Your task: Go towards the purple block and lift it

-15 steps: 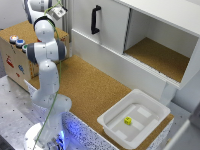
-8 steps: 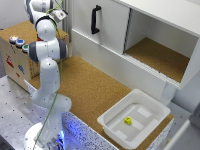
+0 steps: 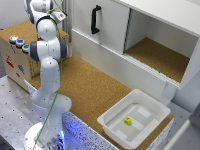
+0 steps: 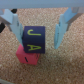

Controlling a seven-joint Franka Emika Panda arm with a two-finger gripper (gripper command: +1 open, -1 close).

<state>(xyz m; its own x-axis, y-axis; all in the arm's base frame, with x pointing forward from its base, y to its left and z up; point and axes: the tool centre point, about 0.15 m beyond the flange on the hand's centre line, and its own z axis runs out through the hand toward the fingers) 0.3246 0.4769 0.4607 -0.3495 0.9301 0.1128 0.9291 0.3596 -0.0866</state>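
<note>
Wrist view: tool (image 4: 38,27) is hanging with fingers spread, straddling the purple block (image 4: 34,39), which is sitting on a pink block (image 4: 29,57) on the cork tabletop (image 4: 65,65). Block is lying off-centre between the fingers, close to the left one, directly below.

Between the earlier exterior pictures and now, very little differs. The white jointed robot arm (image 3: 47,60) shows at most a faint shift at its upper links, near the cardboard box top on the exterior view's left; the change is too slight to say in which direction. The wrist view has no earlier picture to hold it against, so no change can be read there.
</note>
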